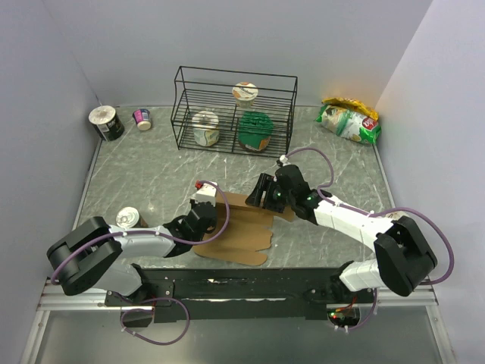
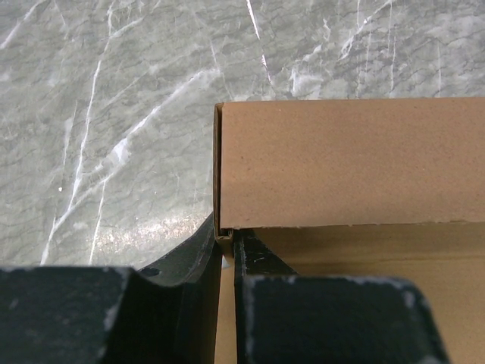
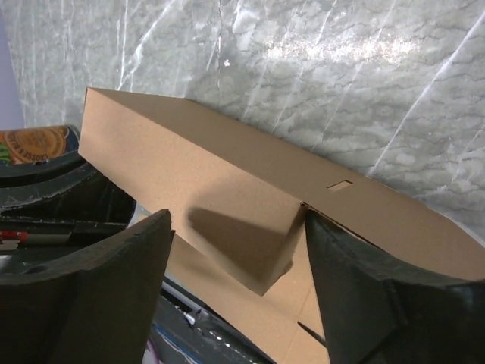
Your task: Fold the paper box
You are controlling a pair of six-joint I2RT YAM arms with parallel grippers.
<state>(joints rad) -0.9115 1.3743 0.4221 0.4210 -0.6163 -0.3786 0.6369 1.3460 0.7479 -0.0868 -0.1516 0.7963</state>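
Count, left: one dark can (image 1: 106, 123) and one small cup (image 1: 142, 119) at the back of the table (image 1: 151, 174); one white-topped container (image 1: 127, 218) near the front, just beside my left arm (image 1: 144, 243).
Count, middle: one wire rack (image 1: 231, 111) at the back holding three tubs (image 1: 205, 127); one paper box (image 1: 242, 235) at the near middle of the table, mostly flat, with one long wall standing up along its far side.
Count, right: one snack bag (image 1: 348, 120) in the far corner.
Grip, left: my left gripper (image 2: 227, 250) is almost closed, pinching the corner of that standing cardboard wall.
Grip, right: my right gripper (image 3: 236, 220) is spread wide, with a folded flap of the paper box between my fingers (image 3: 114, 288); I cannot tell whether either finger touches it.
Pose, left: my left arm lies low along the table and reaches rightward to the box's left side.
Pose, right: my right arm (image 1: 348, 220) stretches leftward from its base, wrist tipped down over the box's far right end.
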